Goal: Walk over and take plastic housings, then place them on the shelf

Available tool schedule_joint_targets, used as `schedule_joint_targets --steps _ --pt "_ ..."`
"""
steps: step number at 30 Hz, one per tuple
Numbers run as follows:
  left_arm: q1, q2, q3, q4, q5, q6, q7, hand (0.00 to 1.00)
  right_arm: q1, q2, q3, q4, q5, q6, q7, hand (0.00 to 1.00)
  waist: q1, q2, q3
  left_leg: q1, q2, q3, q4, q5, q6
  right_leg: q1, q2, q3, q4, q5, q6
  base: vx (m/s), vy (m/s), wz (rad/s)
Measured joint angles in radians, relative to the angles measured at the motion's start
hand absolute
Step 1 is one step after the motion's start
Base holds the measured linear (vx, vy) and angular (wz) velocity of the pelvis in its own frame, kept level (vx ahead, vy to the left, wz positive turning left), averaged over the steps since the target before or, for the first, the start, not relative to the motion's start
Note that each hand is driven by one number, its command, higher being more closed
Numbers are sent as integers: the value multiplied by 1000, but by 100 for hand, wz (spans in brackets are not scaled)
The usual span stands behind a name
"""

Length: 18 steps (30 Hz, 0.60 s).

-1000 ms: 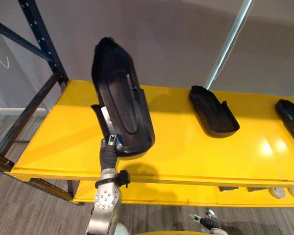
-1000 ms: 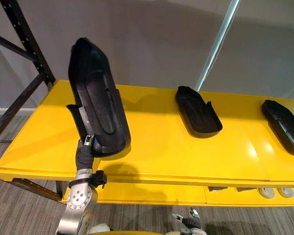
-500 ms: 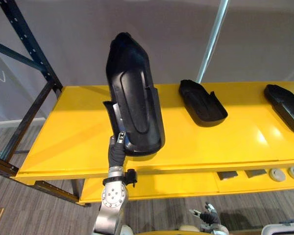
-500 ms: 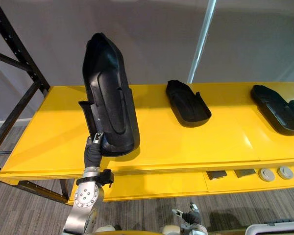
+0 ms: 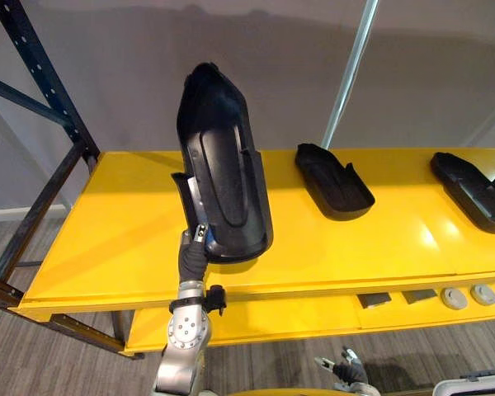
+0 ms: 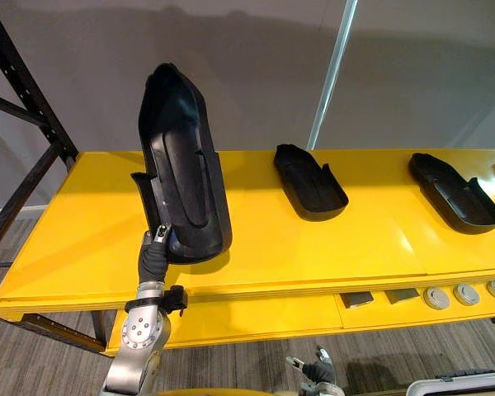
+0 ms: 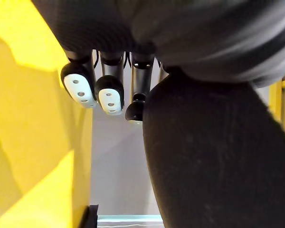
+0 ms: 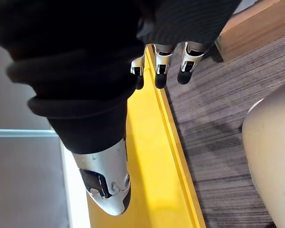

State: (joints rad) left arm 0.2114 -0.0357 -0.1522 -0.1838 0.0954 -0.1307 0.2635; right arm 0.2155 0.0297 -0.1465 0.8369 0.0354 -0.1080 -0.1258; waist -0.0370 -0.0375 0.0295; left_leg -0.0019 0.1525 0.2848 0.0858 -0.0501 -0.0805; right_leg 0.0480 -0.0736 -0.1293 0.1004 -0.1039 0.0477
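My left hand (image 5: 191, 252) is shut on the lower end of a long black plastic housing (image 5: 223, 173) and holds it upright, hollow side toward me, above the front of the yellow shelf (image 5: 115, 223). In the left wrist view the housing (image 7: 213, 156) shows as a dark mass beside the fingers (image 7: 109, 92). Two more black housings (image 5: 334, 181) (image 5: 472, 188) lie hollow side up farther right on the shelf. Low by my side, the right hand (image 6: 313, 369) hangs open and holds nothing; its fingers (image 8: 162, 66) are relaxed over the floor.
A dark blue rack upright (image 5: 41, 74) with a diagonal brace stands at the shelf's left end. A silver pole (image 5: 351, 74) rises behind the middle. On the lower yellow level lie grey discs (image 5: 454, 297) and small dark blocks (image 5: 375, 299).
The camera has swung, so the shelf and its housings sit further left in the picture. The held housing stays upright in my left hand, with the grip unchanged.
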Motion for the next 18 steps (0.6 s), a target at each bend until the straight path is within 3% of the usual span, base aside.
schedule_joint_targets --steps 7,18 --pt "-111 55 140 193 60 60 36 100 6 -14 2 -2 -8 0 19 0 -3 28 -24 86 -12 15 -181 108 -10 -2 25 -2 -37 25 -9 -84 -18 -4" --pt "-245 149 285 433 75 127 87 100 -1 -19 0 3 -21 4 43 0 -8 25 -22 68 -15 8 -183 112 -11 -3 36 3 -76 42 -10 32 -2 -1"
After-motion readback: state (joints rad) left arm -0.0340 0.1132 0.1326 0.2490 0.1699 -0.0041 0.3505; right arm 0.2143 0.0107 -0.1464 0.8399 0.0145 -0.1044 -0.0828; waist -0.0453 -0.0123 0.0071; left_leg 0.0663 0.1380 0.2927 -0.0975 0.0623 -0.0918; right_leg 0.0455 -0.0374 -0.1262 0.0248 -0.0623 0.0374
